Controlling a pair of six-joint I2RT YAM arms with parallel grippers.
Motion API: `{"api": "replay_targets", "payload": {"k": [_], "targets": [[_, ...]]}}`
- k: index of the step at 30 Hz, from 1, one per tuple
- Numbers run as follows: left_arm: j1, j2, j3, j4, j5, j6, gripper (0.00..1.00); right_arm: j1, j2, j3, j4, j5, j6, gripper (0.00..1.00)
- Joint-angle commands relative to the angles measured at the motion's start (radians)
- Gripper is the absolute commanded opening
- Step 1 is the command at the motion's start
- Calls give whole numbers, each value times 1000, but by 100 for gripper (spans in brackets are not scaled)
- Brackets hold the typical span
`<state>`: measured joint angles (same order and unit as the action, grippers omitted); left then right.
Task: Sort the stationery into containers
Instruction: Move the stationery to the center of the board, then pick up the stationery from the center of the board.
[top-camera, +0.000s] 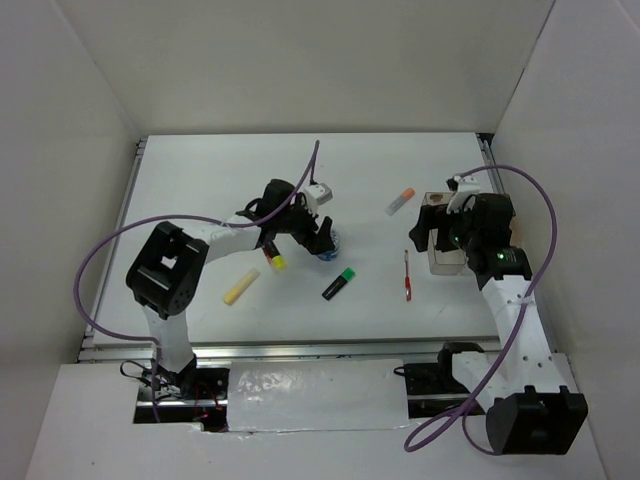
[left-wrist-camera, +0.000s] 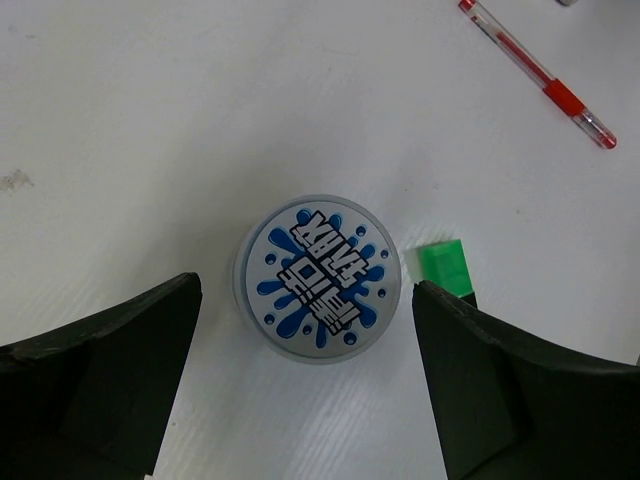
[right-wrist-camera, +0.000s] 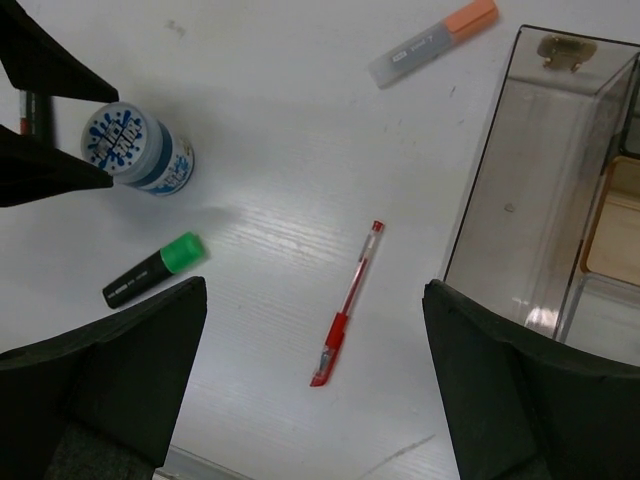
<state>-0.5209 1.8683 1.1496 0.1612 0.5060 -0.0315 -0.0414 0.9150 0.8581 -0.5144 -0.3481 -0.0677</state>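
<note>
- Left gripper (left-wrist-camera: 305, 298) is wide open, one jaw on each side of the blue-topped tub (left-wrist-camera: 320, 278), with a gap on both sides and no contact.
- The tub stands upright on the white table (left-wrist-camera: 120, 100).
- Right gripper (right-wrist-camera: 312, 296) is wide open and holds nothing; it hangs over the red pen (right-wrist-camera: 348, 305), just beside the smoky organiser (right-wrist-camera: 520, 180).
- Green-capped highlighter (right-wrist-camera: 155, 272) lies near the tub.
- Yellow-capped highlighter (top-camera: 274, 259) is by the left arm, and the pale yellow stick (top-camera: 240, 287) is further left.
- Orange-capped marker (right-wrist-camera: 432, 42) lies on the table near the organiser's far end.
</note>
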Motion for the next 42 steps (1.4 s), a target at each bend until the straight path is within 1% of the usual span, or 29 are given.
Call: {"api": "replay_targets", "payload": {"k": [1, 3, 5, 6, 7, 9, 10, 11, 12, 13, 14, 16, 17, 19, 20, 21, 23, 30, 36, 42], "targets": [[16, -98, 9, 12, 34, 5, 99, 23, 34, 84, 53, -9, 51, 94], [56, -136, 28, 14, 42, -42, 99, 35, 73, 113, 57, 1, 66, 94], [122, -155, 53, 3, 68, -117, 99, 83, 106, 136, 63, 15, 66, 94], [143, -162, 68, 3, 75, -143, 99, 118, 146, 159, 74, 23, 66, 94], [194, -179, 78, -9, 84, -175, 99, 139, 168, 171, 77, 43, 66, 94], [240, -195, 111, -41, 86, -195, 99, 191, 244, 221, 74, 69, 59, 94], [264, -217, 124, -66, 91, -197, 99, 254, 272, 238, 73, 87, 49, 94], [303, -228, 139, -139, 76, -189, 99, 283, 298, 272, 71, 127, 30, 94], [317, -244, 183, -200, 69, -177, 99, 308, 355, 289, 68, 139, 23, 95], [346, -251, 203, -263, 71, -130, 99, 358, 386, 306, 67, 147, 19, 95], [357, -264, 220, -360, 51, -114, 99, 377, 413, 327, 65, 161, 17, 96], [393, -317, 205, -409, 32, -99, 99, 409, 513, 383, 59, 170, 22, 97], [409, -342, 143, -405, 29, -107, 99, 438, 577, 425, 47, 175, 20, 98], [446, -435, 64, -370, 29, -128, 99, 463, 642, 475, 24, 175, 19, 99], [455, -464, -3, -358, 31, -128, 99, 483, 698, 516, 4, 176, 17, 99], [463, -512, -30, -342, 22, -125, 99, 495, 723, 535, -4, 181, 17, 100], [467, -544, -65, -362, 14, -123, 99, 529, 780, 578, -33, 176, 3, 100], [484, -558, -116, -368, -7, -168, 99, 623, 897, 651, -79, 207, 23, 100], [489, -561, -139, -345, 19, -191, 99, 652, 956, 664, -99, 216, 19, 100], [490, -581, -156, -338, 32, -196, 99, 638, 993, 668, -104, 228, 23, 100]]}}
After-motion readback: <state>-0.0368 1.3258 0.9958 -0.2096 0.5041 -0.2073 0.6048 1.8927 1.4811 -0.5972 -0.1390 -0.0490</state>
